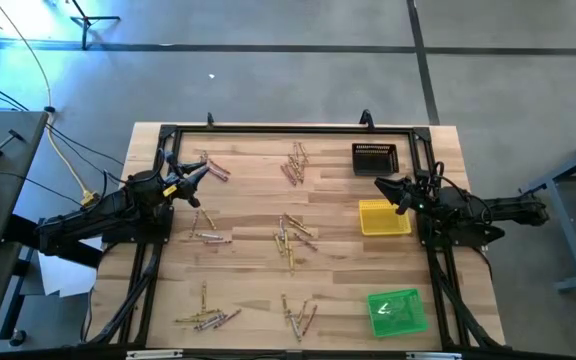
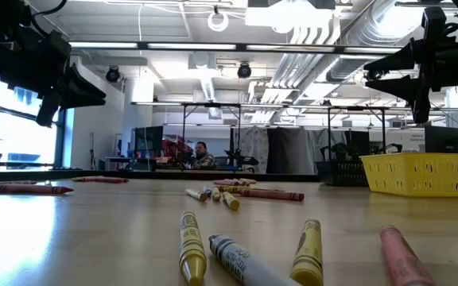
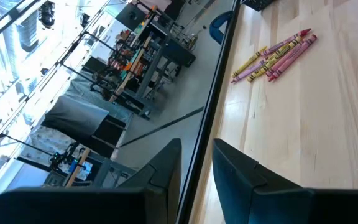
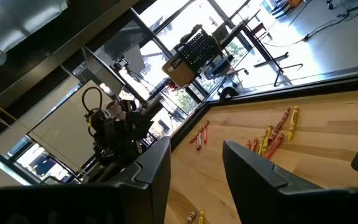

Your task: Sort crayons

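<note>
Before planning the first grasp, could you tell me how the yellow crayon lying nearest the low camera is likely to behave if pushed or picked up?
The yellow crayon looks round and slim, so a sideways push would probably roll it. Its paper wrapper should give fair grip. It seems stiff and light, though a hard pinch might snap it.

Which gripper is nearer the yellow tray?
Right. The right gripper hangs open just above the yellow tray's far edge. The left gripper, also open, hangs across the table beside crayons.

Bright overhead strip lights (image 2: pixel 213 45) and daylight from tall windows (image 3: pixel 17 37) wash out the room. The pale wooden tabletop (image 2: pixel 94 230) shows soft glare, and the nearest wax crayons (image 2: pixel 191 246) are blurred.
</note>
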